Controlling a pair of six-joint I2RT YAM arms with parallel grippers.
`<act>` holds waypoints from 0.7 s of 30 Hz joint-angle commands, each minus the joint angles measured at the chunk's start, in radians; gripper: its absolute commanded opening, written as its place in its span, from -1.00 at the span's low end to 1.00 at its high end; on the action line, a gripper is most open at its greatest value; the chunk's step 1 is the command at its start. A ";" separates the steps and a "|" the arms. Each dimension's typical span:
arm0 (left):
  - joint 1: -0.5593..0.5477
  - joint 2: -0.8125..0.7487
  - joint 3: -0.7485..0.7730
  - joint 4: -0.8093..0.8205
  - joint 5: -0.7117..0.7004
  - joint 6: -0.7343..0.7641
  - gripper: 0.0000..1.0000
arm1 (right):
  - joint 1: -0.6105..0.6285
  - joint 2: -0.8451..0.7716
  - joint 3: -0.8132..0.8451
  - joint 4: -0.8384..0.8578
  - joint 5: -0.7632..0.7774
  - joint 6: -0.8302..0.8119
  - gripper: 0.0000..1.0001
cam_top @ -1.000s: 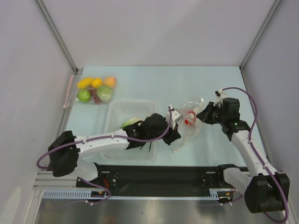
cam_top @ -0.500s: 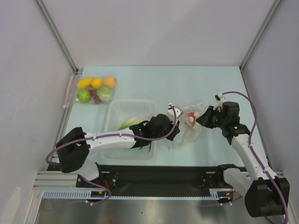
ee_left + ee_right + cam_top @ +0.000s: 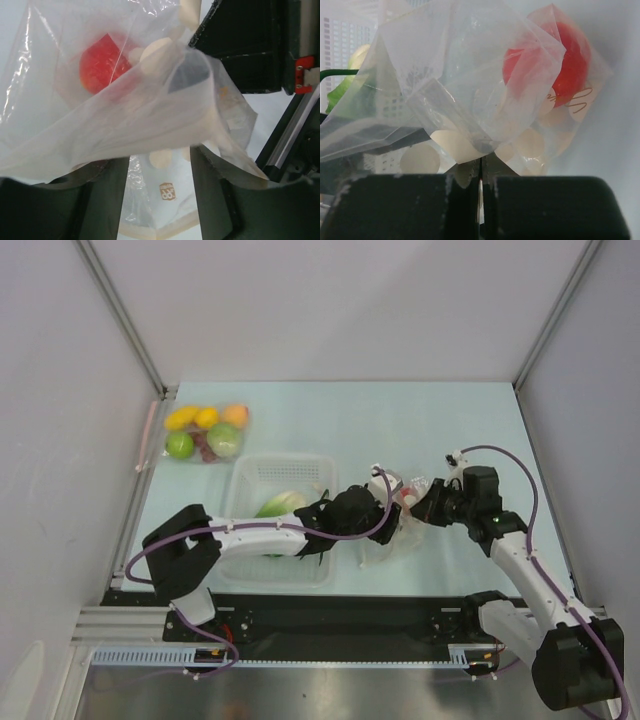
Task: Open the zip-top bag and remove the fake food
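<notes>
The zip-top bag (image 3: 460, 60), a crinkly pouch of colourless see-through plastic, sits just to the right of the white perforated plastic basket (image 3: 238, 502), bunched up between the two grippers. Through its film show a round red toy tomato (image 3: 570, 65) and several small white discs (image 3: 420, 159). The right gripper (image 3: 481, 175) reaches in from the side away from the basket. Its dark fingers are pressed together with only a thin slit between them, pinching a fold of the bag's film. The left gripper (image 3: 159, 165) comes across the basket's right edge. Its two fingers stand well apart with the bag's plastic draped over their tips, and they clamp nothing that can be seen. Inside the basket lies a green leafy toy lettuce head (image 3: 282, 503) with a pale base, partly covered by the left arm. Beyond the basket's far left corner, on the pale blue table (image 3: 350, 420), lies a clear pouch of yellow, orange and green round toy fruits (image 3: 205, 432).
</notes>
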 commanded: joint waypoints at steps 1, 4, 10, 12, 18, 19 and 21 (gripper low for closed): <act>-0.003 0.021 0.036 0.051 0.007 -0.011 0.17 | 0.016 -0.022 0.003 -0.002 -0.016 0.018 -1.00; -0.003 0.034 0.033 0.050 -0.003 -0.011 0.22 | 0.005 -0.044 0.024 -0.024 0.000 0.006 -0.85; -0.003 0.052 0.039 0.013 -0.019 -0.015 0.28 | -0.049 -0.076 0.127 -0.105 0.009 -0.037 0.17; -0.001 0.053 0.038 0.011 -0.019 -0.015 0.28 | -0.069 -0.087 0.149 -0.125 0.014 -0.047 0.31; -0.001 0.055 0.030 0.017 -0.011 -0.021 0.29 | -0.151 -0.065 0.190 -0.101 0.012 -0.072 0.54; 0.000 0.053 0.029 0.019 -0.008 -0.021 0.29 | -0.161 -0.040 0.190 -0.087 0.006 -0.074 0.55; -0.001 0.050 0.024 0.020 -0.003 -0.019 0.30 | -0.164 -0.009 0.181 -0.033 -0.012 -0.077 0.55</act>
